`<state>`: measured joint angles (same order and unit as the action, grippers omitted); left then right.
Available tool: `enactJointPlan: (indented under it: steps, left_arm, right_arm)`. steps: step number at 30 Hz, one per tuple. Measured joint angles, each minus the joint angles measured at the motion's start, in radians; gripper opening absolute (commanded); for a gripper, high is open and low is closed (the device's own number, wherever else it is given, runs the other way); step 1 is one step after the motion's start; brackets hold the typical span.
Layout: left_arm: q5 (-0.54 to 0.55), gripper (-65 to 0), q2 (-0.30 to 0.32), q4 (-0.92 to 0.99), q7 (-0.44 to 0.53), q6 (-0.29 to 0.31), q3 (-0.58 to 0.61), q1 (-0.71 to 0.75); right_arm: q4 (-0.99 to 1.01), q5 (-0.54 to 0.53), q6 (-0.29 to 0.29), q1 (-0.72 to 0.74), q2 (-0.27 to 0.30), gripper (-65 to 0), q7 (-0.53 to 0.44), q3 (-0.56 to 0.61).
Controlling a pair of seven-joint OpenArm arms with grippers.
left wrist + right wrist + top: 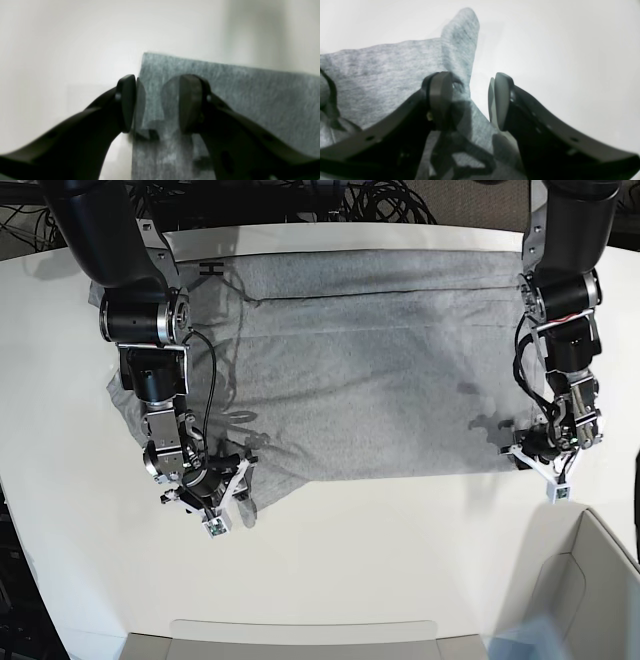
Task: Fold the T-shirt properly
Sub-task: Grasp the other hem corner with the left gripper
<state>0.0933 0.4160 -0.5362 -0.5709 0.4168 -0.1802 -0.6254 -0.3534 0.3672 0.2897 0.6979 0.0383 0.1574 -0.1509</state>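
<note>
The heather-grey T-shirt lies spread flat on the white table, with a fold line across its upper part. My left gripper is open over a square corner of the T-shirt. One finger hangs over bare table and the other over cloth, with nothing between them. In the base view the left gripper sits at the shirt's lower right corner. My right gripper is open at the lower left corner, beside a raised flap of the T-shirt. It holds nothing.
A pale bin stands at the front right, and a tray rim runs along the front edge. Cables lie behind the table. A black cable crosses the cloth beside the right gripper.
</note>
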Motion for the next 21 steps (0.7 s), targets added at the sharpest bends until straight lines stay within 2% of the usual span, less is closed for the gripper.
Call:
enactJointPlan:
  steps: [6, 9, 11, 12, 13, 15, 18, 21]
  left_arm:
    - [-0.020, -36.3, -0.001, 0.010, 0.006, 0.001, 0.004, -0.004]
    - [-0.041, -37.6, 0.000, 0.070, 0.050, 0.011, 0.003, -0.019]
    - [-0.046, -43.4, 0.001, 0.090, 0.057, 0.046, 0.004, -0.026]
    - [-0.053, -47.6, 0.003, 0.090, 0.060, 0.091, 0.002, -0.026]
    - [-0.050, -53.5, 0.003, 0.090, 0.061, 0.136, 0.001, -0.025]
    - [-0.040, -65.0, 0.003, 0.090, 0.062, 0.163, -0.004, -0.014]
    - [-0.027, -65.0, 0.006, 0.085, 0.096, 0.165, -0.005, 0.007]
    - [-0.026, -65.0, 0.006, 0.073, 0.085, 0.169, -0.005, 0.008]
  right_arm:
    - [0.000, 0.000, 0.000, 0.000, 0.000, -37.5, 0.000, 0.003]
    - [0.000, 0.000, -0.003, 0.000, 0.000, -41.9, 0.000, 0.005]
    - [0.000, -0.001, -0.002, 0.000, -0.002, -49.4, 0.013, 0.005]
    - [0.000, -0.001, 0.000, 0.001, -0.004, -53.4, 0.025, 0.005]
    - [0.000, -0.001, 0.001, 0.003, -0.006, -58.3, 0.034, 0.006]
    - [-0.006, 0.000, 0.001, 0.003, -0.011, -65.0, 0.043, 0.006]
    - [-0.006, 0.000, 0.001, 0.010, -0.011, -65.0, 0.055, 0.006]
    - [-0.018, 0.008, 0.001, 0.018, -0.008, -65.0, 0.088, 0.002]
